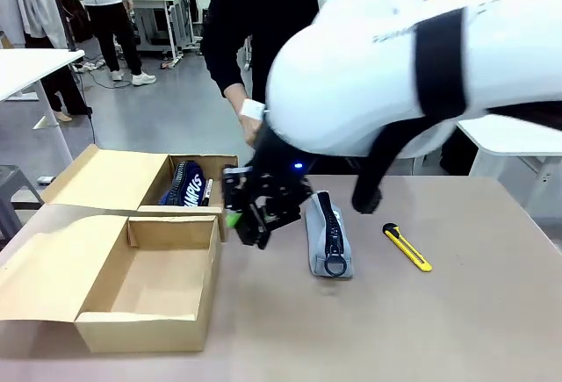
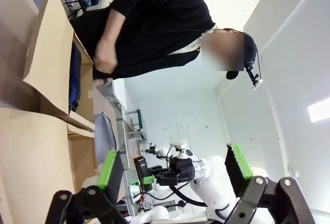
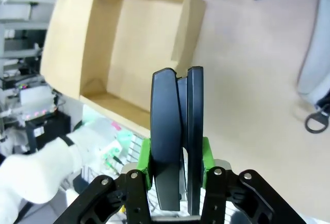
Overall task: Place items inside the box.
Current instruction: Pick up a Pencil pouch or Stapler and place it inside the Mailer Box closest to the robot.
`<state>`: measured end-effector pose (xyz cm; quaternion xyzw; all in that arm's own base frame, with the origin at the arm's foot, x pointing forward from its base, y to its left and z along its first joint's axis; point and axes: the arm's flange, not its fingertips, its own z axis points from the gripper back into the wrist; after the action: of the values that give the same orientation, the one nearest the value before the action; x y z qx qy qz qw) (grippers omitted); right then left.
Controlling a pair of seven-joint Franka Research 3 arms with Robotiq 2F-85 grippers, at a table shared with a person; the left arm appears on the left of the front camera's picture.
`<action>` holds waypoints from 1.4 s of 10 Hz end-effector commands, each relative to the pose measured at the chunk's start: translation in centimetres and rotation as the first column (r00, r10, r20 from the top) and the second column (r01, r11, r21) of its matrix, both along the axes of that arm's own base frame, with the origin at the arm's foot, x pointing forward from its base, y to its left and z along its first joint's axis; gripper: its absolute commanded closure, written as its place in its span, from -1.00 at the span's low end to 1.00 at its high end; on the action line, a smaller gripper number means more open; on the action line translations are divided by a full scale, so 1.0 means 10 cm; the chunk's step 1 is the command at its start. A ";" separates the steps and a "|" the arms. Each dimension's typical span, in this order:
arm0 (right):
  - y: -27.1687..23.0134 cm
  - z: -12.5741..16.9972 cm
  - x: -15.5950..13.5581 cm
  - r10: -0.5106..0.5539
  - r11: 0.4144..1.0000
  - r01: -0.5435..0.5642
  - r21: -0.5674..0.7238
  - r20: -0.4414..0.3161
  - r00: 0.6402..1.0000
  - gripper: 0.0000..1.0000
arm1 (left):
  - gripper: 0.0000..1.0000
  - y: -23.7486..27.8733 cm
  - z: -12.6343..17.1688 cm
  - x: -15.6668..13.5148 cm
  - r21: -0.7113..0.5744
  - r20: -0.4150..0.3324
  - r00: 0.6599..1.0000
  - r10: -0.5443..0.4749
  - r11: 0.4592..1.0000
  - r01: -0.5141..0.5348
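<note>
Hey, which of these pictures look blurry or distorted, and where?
Front view: the right arm looms near the lens, soft, hiding much behind it. Left wrist view: rolled sideways, ceiling light blown out. Right wrist view: stapler crisp, pencil case at the edge softer.

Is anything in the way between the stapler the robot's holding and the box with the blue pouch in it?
Nothing visible blocks it. The right gripper holds the black stapler just beside the box, whose lid lies folded open. The navy pouch and marker already lie inside, so free room looks tight.
</note>
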<state>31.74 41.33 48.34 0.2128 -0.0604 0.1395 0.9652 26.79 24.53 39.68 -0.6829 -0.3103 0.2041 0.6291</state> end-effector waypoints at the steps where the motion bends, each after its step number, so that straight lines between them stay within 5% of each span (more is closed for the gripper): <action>1: 0.75 0.02 0.19 0.018 0.999 -0.017 -0.033 0.002 1.000 0.17 | -1.00 -0.04 0.01 -0.03 0.004 0.024 1.000 0.000 1.000 0.000; 6: 1.85 -0.45 0.27 0.049 0.973 -0.045 -0.225 0.015 0.999 0.17 | -1.00 -0.04 0.01 -0.03 0.004 0.024 1.000 0.000 1.000 0.000; 13: 2.04 -0.76 0.33 0.072 0.956 -0.078 -0.283 -0.033 0.997 0.17 | -1.00 -0.04 0.01 -0.03 0.004 0.024 1.000 0.000 1.000 0.000; 14: 2.04 -0.77 0.33 0.099 0.958 -0.111 -0.264 -0.061 0.993 -1.00 | -1.00 -0.04 0.01 -0.03 0.004 0.024 1.000 0.000 1.000 0.000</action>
<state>35.26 61.28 40.38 0.0800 -0.0168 0.1849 0.9793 26.77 24.52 39.68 -0.6829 -0.3105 0.2040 0.6290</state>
